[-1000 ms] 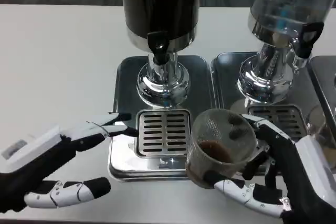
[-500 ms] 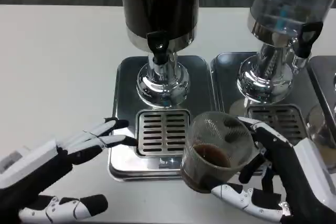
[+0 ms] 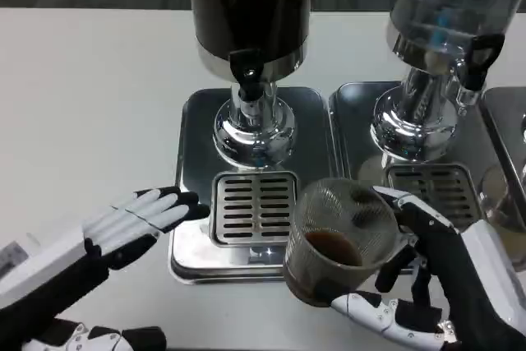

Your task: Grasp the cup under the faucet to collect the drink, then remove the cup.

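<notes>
A clear ribbed cup (image 3: 339, 240) with dark drink in its bottom sits in my right hand (image 3: 427, 273), which grips it from the right, in front of the right corner of the drip tray (image 3: 191, 256). The cup is clear of the black faucet (image 3: 246, 67) on the dark drink dispenser (image 3: 250, 14). My left hand (image 3: 123, 223) hovers flat with fingers together at the tray's left edge, holding nothing. The slotted grate (image 3: 256, 208) under the faucet is bare.
A second dispenser (image 3: 448, 6) with a clear tank stands at the right on its own tray (image 3: 349, 121), with a grate (image 3: 436, 182) just behind my right hand. White table (image 3: 90, 96) stretches to the left.
The cup shifted slightly left and toward me in my right hand. My left hand drew back toward me and down in the picture, its fingertips still by the tray's left edge.
</notes>
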`<act>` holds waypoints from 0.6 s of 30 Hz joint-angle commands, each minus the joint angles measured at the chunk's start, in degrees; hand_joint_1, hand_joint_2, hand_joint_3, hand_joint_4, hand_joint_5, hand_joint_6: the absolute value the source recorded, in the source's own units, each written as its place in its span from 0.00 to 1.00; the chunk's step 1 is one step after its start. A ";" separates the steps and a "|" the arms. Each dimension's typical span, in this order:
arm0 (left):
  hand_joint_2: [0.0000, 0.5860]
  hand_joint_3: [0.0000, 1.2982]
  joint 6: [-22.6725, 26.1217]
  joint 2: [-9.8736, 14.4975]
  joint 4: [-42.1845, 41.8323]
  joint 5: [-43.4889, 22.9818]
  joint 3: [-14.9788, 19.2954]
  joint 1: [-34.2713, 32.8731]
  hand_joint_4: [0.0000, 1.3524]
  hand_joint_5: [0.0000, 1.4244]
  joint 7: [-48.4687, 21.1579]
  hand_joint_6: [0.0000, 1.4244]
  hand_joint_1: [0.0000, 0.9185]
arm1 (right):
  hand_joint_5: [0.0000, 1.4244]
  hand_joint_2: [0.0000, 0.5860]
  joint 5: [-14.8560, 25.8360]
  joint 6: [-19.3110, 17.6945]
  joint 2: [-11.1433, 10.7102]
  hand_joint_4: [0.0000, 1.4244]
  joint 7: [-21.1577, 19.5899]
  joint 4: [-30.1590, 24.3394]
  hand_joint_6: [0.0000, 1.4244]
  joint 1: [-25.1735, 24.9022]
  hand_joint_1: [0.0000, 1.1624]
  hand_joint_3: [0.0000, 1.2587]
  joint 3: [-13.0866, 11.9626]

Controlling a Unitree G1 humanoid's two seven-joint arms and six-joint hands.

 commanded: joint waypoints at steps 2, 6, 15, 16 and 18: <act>0.23 0.04 -1.49 1.21 -0.97 1.62 0.72 0.78 0.00 0.00 1.81 0.01 0.00 | 0.64 0.57 0.78 -2.69 0.21 0.46 -0.18 -2.04 0.90 -0.72 0.63 0.45 -0.29; 0.23 0.04 -1.81 1.62 -1.00 2.22 0.69 0.91 0.00 0.00 2.56 0.00 0.00 | 0.64 0.57 0.86 -2.94 0.26 0.46 -0.15 -1.90 0.90 -0.78 0.63 0.45 -0.39; 0.22 0.05 -2.79 2.51 -0.76 3.73 0.34 0.65 0.00 0.00 4.02 0.00 0.00 | 0.64 0.57 1.27 -3.26 0.50 0.46 -0.13 -1.41 0.90 -1.01 0.63 0.45 -0.68; 0.22 0.05 -2.80 2.60 -0.79 3.83 0.31 0.60 0.00 0.00 4.09 0.00 0.00 | 0.64 0.57 1.16 -3.29 0.50 0.47 -0.16 -1.39 0.90 -1.09 0.63 0.45 -0.72; 0.22 0.05 -2.85 2.76 -0.90 3.97 0.34 0.63 0.00 0.00 4.18 0.00 0.00 | 0.64 0.57 1.36 -3.33 0.50 0.47 -0.05 -1.27 0.90 -1.20 0.63 0.45 -0.84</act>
